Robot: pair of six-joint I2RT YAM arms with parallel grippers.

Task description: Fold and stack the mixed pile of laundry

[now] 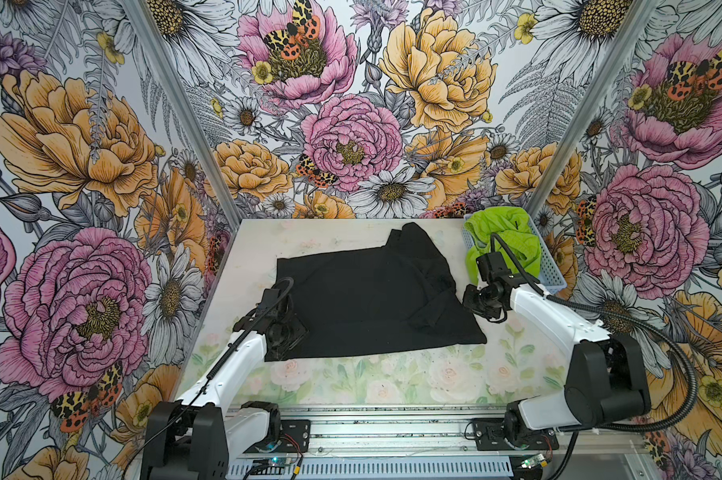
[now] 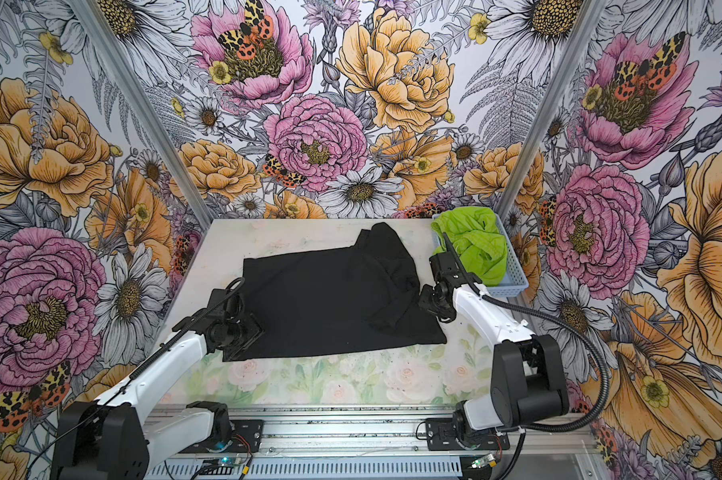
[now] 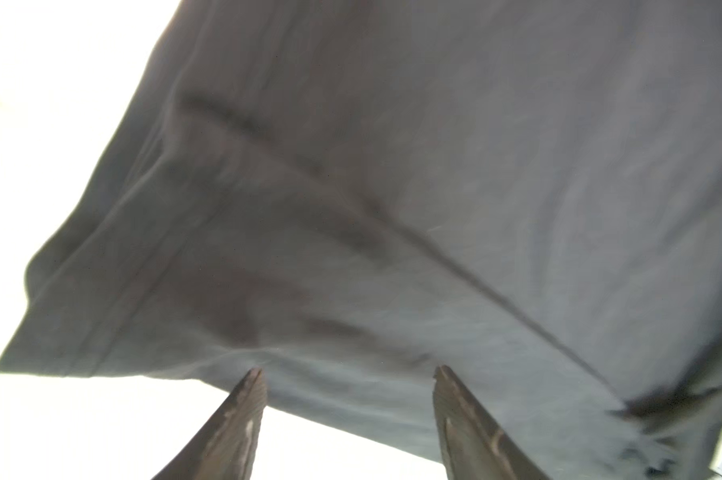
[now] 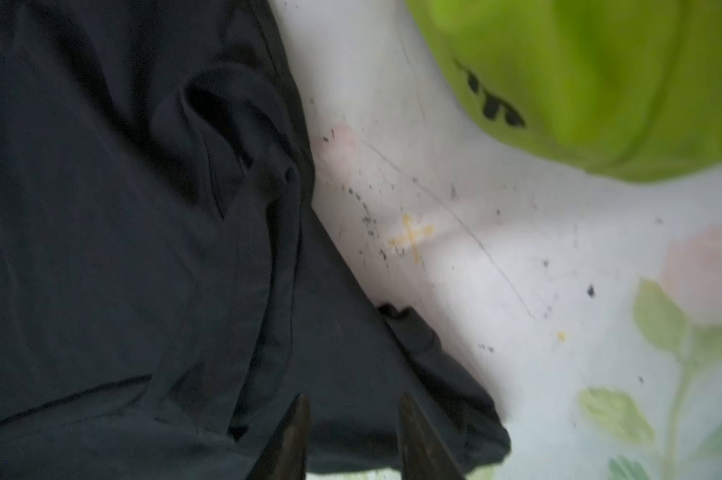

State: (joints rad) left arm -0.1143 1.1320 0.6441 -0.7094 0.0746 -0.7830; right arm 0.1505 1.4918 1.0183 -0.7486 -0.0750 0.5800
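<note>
The black T-shirt (image 1: 371, 299) (image 2: 334, 303) lies spread on the table, its right side rumpled with a sleeve folded over. The lime-green shorts (image 1: 504, 241) (image 2: 473, 245) sit bunched in the light-blue basket (image 1: 554, 274) at the back right, and their black logo shows in the right wrist view (image 4: 600, 83). My left gripper (image 1: 292, 332) (image 3: 346, 374) hangs open over the shirt's near-left corner, its fingers straddling the hem (image 3: 434, 166) with nothing pinched. My right gripper (image 1: 469, 299) (image 4: 353, 399) stands open just above the shirt's right edge (image 4: 143, 249), holding nothing.
The table (image 1: 392, 382) has a pale floral cover, with a bare strip behind the shirt. Floral walls close in on three sides. The arm bases and a metal rail (image 1: 392, 432) run along the near edge.
</note>
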